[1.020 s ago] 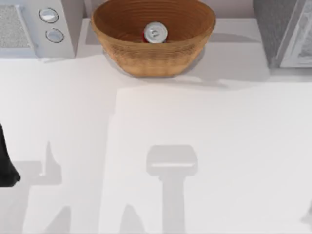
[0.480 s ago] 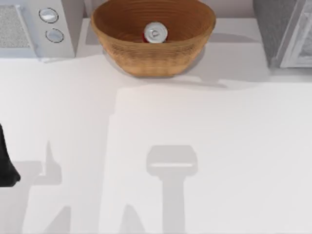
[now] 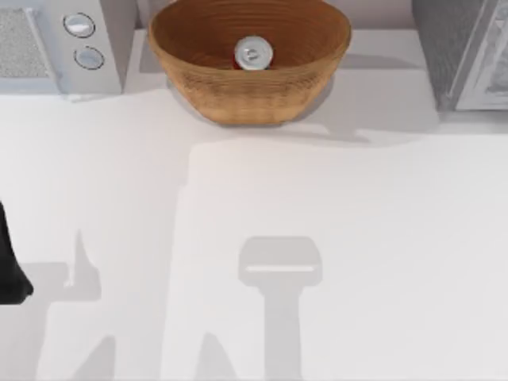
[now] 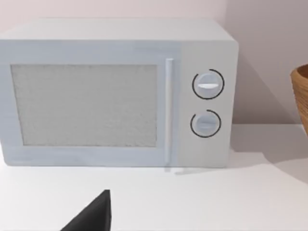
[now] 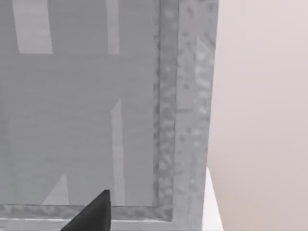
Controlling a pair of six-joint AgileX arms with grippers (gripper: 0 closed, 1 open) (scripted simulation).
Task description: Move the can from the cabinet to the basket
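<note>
Top view: can (image 3: 253, 54) upright inside basket (image 3: 238, 91), top centre; microwave (image 3: 55, 48) upper left, cabinet (image 3: 448, 48) upper right; left arm (image 3: 9, 262) parked at left edge. Left wrist view: microwave ahead, left gripper (image 4: 91, 216) (jaw opening not discernible). Right wrist view: cabinet door close ahead, right gripper (image 5: 91, 216) likewise unclear.

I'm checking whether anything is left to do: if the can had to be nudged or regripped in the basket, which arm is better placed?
Neither clearly. The can already stands upright inside the basket. The left arm sits at the table's left edge, facing the microwave; the right wrist camera faces the cabinet. Slightly favour left, hedged.
</note>
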